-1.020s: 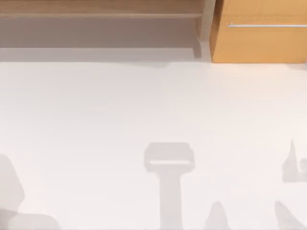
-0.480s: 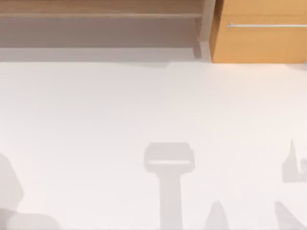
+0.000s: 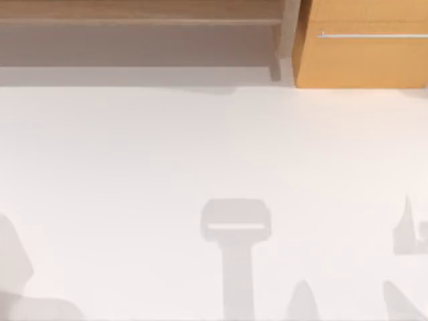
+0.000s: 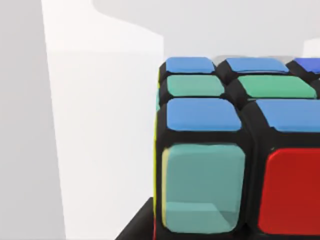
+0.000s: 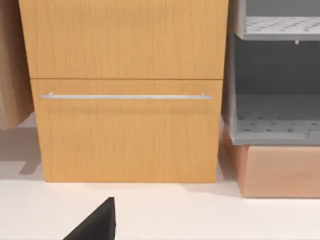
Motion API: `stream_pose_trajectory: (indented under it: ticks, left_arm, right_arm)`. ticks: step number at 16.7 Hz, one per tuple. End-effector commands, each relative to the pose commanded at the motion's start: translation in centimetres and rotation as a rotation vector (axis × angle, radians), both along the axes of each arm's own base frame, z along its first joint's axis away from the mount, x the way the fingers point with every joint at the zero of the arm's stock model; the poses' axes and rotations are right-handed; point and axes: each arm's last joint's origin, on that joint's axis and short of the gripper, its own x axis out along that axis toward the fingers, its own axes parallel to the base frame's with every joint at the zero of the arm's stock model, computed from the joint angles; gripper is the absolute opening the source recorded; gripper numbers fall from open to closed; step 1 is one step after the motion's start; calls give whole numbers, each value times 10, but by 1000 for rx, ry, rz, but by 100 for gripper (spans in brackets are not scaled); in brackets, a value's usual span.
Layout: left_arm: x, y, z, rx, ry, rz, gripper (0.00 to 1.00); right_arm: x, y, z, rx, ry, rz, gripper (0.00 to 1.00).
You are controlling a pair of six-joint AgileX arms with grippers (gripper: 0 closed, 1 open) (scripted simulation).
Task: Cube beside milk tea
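White table [image 3: 134, 167] spans the top view, bare surface with grey shadows along the near edge and near the right edge. At the far edge, left to centre, a low wooden shelf [image 3: 134, 13]; at the far right corner a wooden cabinet [image 3: 364, 60] with a thin metal handle [image 3: 371, 35]. Left wrist view: the cube [image 4: 225, 150] sits very close to the camera, blue, green, teal and red stickers on a black frame, yellow along one edge, white surface behind it; where it sits on the table cannot be told, and cannot tell whether the left gripper is spread or pinching. Right wrist view: faces the cabinet drawer front and handle, grey perforated shelves [image 5: 275, 115] beside it; a dark finger tip [image 5: 97, 222] shows, right gripper's state cannot be told.
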Motion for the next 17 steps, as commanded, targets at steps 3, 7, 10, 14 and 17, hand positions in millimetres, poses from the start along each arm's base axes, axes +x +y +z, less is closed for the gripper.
stream_pose_trajectory:
  ticks: [3,7,10,14,17]
  left_arm:
    - [-1,0,-1,12,7,1,0]
    - [0,-1,-4,17,7,-5,0]
    - [1,-3,-11,2,2,-9,0]
    - [0,-6,-24,-39,21,-11,0]
    - [0,-6,-24,-39,21,-11,0]
  right_arm:
    - [0,0,0,0,0,0,100]
    - [0,0,0,0,0,0,100]
    - [0,0,0,0,0,0,100]
    - [0,0,0,0,0,0,100]
    - [0,0,0,0,0,0,100]
